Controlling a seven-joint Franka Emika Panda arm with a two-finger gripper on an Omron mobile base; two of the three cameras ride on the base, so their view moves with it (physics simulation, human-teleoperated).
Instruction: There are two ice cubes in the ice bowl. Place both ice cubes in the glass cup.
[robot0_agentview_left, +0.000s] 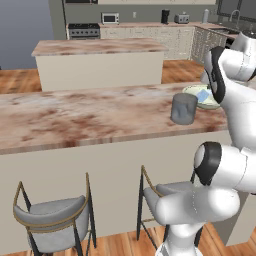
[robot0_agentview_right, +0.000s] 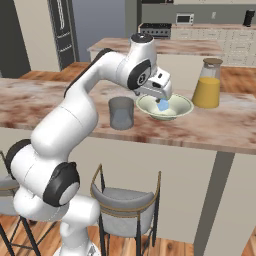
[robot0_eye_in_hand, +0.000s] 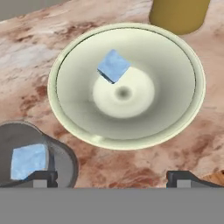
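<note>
1. As seen from the hand view, the gripper (robot0_eye_in_hand: 112, 177) hangs above the counter (robot0_eye_in_hand: 26, 57) with its fingers spread wide and nothing between them; only the two dark tips show, at the lower edge.
2. Glass cup (robot0_eye_in_hand: 30, 157), nearest the hand: one grey translucent tumbler, upright on the counter just beside the bowl. One ice cube (robot0_eye_in_hand: 28, 161) already lies inside it, on the bottom.
3. Ice bowl (robot0_eye_in_hand: 127, 85), next outward: one wide, shallow, pale green-cream bowl. The remaining ice cube (robot0_eye_in_hand: 113, 65) rests on the inner slope, off the centre dimple, apart from the rim.
4. Handling, as a judgement: the cube is probably light, hard and slippery, and so small that a poor pinch may squirt it sideways along the glazed slope. Hold is best taken on two opposite flat faces, tips lowered to either side, not on its corners.
5. Jug (robot0_agentview_right: 207, 85), farthest: one tall vessel of orange liquid behind the bowl, near but apart from it.
6. Count: two ice cubes, one cup, one bowl, one jug; half of the task appears done.
</note>
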